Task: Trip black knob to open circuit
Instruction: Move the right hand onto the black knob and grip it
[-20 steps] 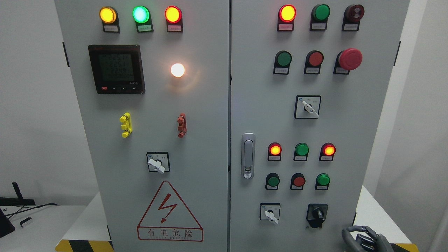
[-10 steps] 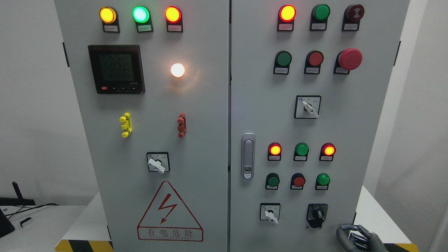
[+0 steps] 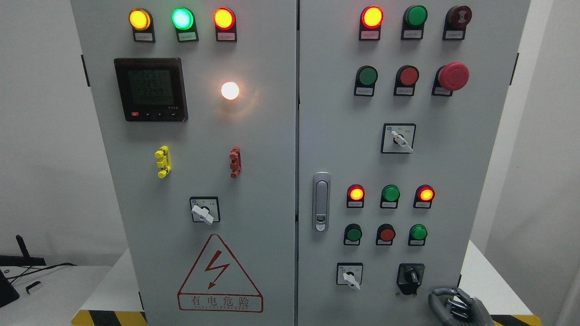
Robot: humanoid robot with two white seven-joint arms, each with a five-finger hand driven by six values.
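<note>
The black knob (image 3: pixel 410 275) sits on a black plate at the lower right of the grey cabinet's right door (image 3: pixel 453 181), its pointer near upright. My right hand (image 3: pixel 455 306) shows at the bottom right edge, just below and right of the knob, not touching it. Its grey fingers (image 3: pixel 436 302) are curled loosely and hold nothing. The left hand is out of view.
A white rotary switch (image 3: pixel 350 276) sits left of the black knob. Above are red and green buttons and lit lamps (image 3: pixel 387 194). A silver door latch (image 3: pixel 321 201) is at the door's left edge. A red mushroom stop button (image 3: pixel 453 76) is at upper right.
My right hand has risen and moved left, closer to the black knob. The panel's lamps and switches are unchanged.
</note>
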